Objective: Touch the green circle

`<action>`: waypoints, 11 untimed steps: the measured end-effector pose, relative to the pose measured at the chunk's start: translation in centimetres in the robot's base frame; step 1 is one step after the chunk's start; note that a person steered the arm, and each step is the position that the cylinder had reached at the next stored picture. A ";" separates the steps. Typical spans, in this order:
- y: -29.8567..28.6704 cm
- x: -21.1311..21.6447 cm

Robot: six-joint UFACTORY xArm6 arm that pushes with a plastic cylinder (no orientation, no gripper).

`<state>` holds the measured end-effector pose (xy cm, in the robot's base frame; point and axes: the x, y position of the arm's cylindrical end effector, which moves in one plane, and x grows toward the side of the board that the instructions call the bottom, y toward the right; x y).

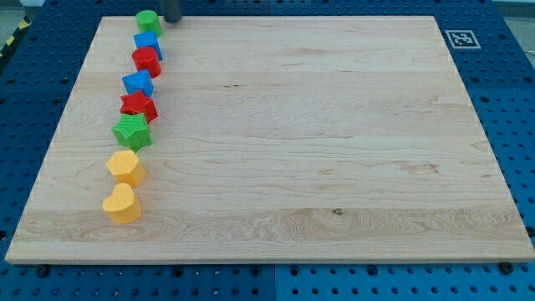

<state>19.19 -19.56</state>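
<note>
My tip (171, 20) shows at the upper left of the frame, a dark stub cut off by the top edge, so only its lowest part is visible. As an end effector it is a plain rod: nothing opens or closes, and it holds nothing. It stands just to the right of the green circle (148, 22), at nearly the same height in the frame. The two look as good as touching, but I cannot tell whether there is real contact or a thin gap between them.

The green circle sits at the top left corner of the counter (318, 142), at the head of a line of blocks running down the left side. Below it come a blue block (148, 43), a red block (147, 61), a second blue block (138, 83), a red star (139, 106), a green star (132, 131), a yellow block (126, 167) and, lowest, a yellow heart (122, 204). The upper ones crowd each other; the two yellow ones stand slightly apart from the rest.

By my judgement the task is at its end or a hair short of it. The approach is made. If contact is missing, only a slight nudge leftward remains, gentle enough not to shove the circle into the blue block below.
</note>
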 end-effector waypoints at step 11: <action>-3.7 3.0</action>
